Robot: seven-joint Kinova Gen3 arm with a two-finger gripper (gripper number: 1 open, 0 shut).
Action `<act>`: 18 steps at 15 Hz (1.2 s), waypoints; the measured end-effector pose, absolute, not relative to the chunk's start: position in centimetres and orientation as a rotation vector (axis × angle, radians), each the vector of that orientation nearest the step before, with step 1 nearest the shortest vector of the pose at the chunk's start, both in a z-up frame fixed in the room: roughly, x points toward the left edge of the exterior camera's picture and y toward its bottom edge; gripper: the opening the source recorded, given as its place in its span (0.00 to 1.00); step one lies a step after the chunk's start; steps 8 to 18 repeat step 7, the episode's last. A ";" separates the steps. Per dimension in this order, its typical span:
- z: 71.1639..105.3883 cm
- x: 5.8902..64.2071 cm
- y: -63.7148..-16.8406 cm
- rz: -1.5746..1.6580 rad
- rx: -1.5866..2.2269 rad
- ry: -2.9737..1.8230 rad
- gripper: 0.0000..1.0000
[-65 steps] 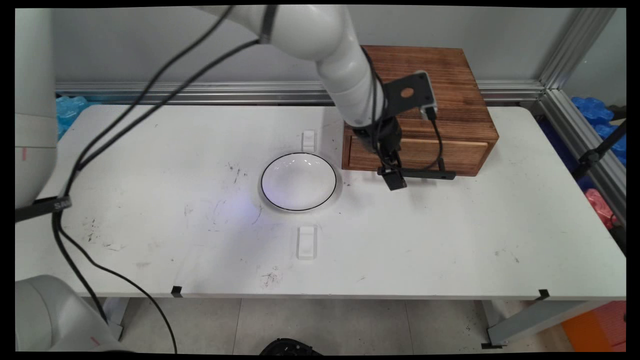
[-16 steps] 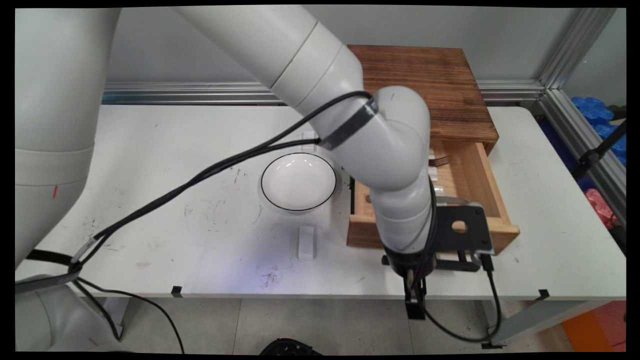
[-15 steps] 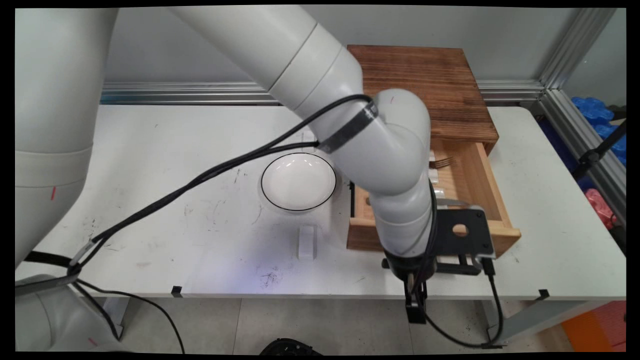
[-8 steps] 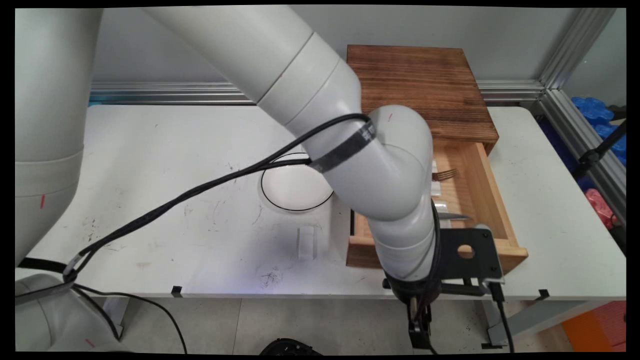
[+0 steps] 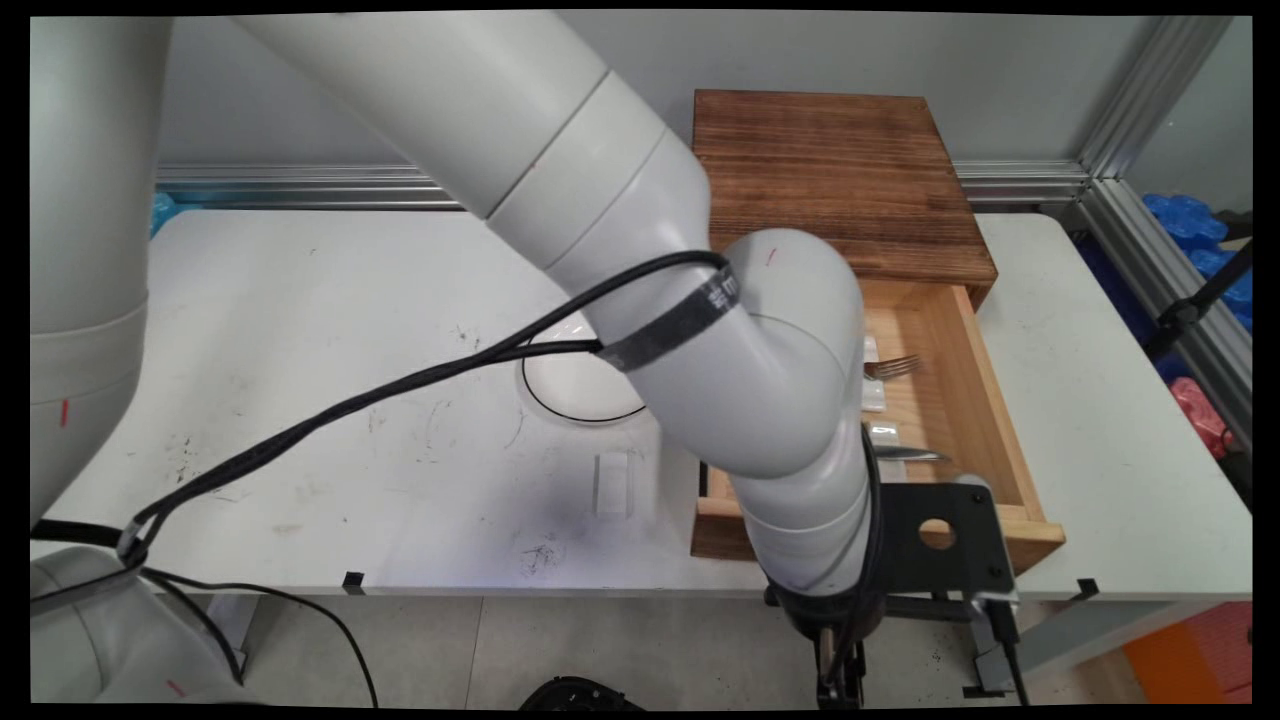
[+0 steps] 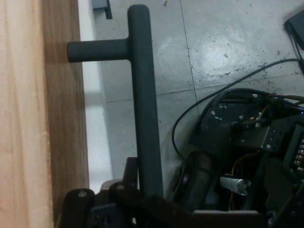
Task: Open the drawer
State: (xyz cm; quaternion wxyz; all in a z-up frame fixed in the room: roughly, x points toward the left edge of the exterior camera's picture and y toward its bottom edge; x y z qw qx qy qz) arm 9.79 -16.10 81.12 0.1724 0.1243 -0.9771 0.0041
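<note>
Compared with half a second ago, the light wooden drawer (image 5: 940,400) of the dark-grained cabinet (image 5: 830,170) is seen drawn further out over the white table (image 5: 300,300), its matte black cylindrical bar handle (image 6: 145,109) clamped in the gripper (image 5: 838,680), a fork (image 5: 893,366) lying inside.

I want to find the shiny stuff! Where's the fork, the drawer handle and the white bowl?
Silver metal fork (image 5: 893,366): main view, on its tines, inside the open drawer.
Black bar-shaped drawer handle (image 6: 145,118): hand view, middle of the long bar.
Round white bowl with black rim (image 5: 565,385): main view, on its visible inside, partly behind the arm.
</note>
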 end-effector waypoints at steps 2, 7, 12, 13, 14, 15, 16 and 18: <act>81.3 9.8 -15.8 0.012 0.353 -2.771 1.00; 82.1 9.8 -15.2 0.017 0.357 -2.761 1.00; 82.1 9.8 -15.2 0.017 0.357 -2.761 1.00; 82.1 9.8 -15.2 0.017 0.357 -2.761 1.00; 82.1 9.8 -15.2 0.017 0.357 -2.761 1.00; 82.1 9.8 -15.2 0.017 0.357 -2.761 1.00; 82.1 9.8 -15.2 0.017 0.357 -2.761 1.00; 82.1 9.8 -15.2 0.017 0.357 -2.761 1.00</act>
